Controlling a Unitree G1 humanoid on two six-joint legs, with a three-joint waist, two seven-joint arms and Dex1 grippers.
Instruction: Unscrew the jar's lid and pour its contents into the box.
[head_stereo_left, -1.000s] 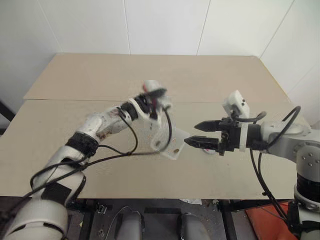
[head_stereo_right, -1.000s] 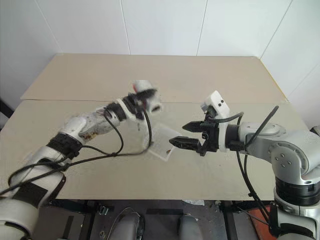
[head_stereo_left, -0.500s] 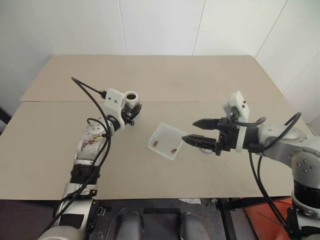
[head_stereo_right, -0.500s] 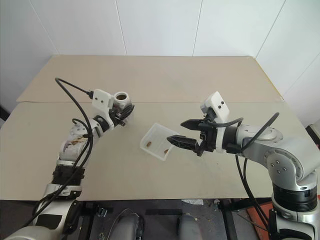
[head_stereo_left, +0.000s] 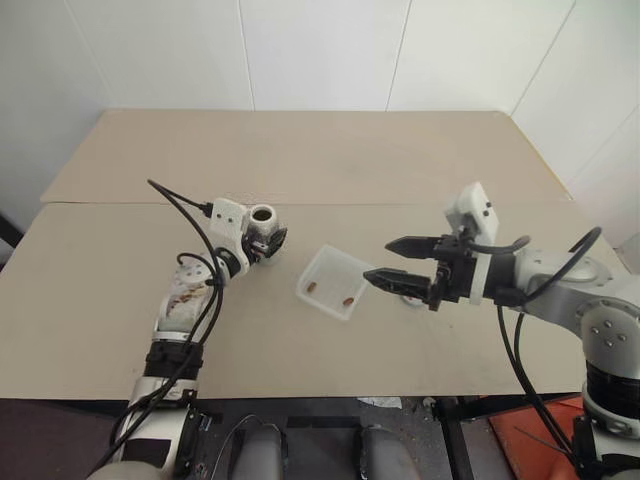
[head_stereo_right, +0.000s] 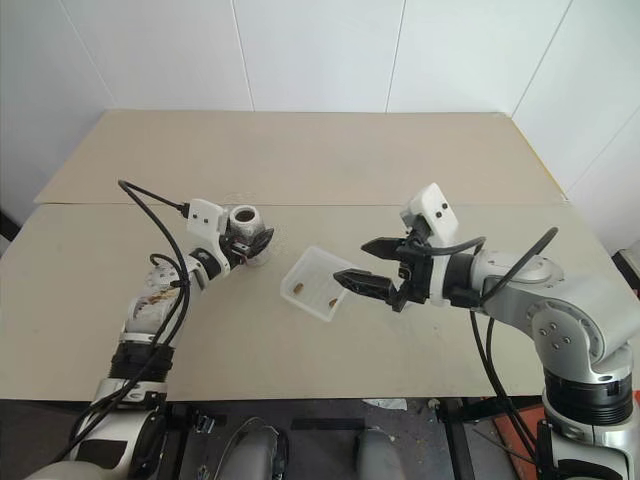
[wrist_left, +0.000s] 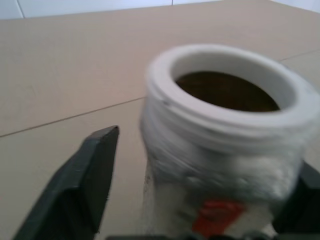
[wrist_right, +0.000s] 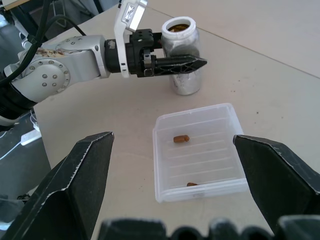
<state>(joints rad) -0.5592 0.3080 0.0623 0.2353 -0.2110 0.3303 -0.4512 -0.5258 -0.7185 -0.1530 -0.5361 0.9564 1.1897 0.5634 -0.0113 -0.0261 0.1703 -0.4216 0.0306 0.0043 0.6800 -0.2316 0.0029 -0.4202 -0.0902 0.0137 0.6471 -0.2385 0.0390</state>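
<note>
The jar (head_stereo_left: 262, 228) stands upright on the table, left of the box, with its mouth uncovered. My left gripper (head_stereo_left: 268, 240) is open around it; in the left wrist view one finger (wrist_left: 85, 185) stands clear of the jar's (wrist_left: 220, 150) side. The box (head_stereo_left: 335, 283) lies at the table's middle with two brown pieces of the contents (wrist_right: 181, 138) in it. My right gripper (head_stereo_left: 383, 261) hovers open just right of the box, holding nothing. A pale round shape (head_stereo_left: 411, 298) under it, mostly hidden, may be the lid.
The tan table (head_stereo_left: 330, 150) stretches wide behind and to both sides, with a seam (head_stereo_left: 120, 203) running across it. White walls stand behind. The table's front edge (head_stereo_left: 300, 397) is close to me.
My left arm swung left from over the box, turned the jar upright and lowered it onto the table. Its fingers have opened. The right arm has stayed still.
</note>
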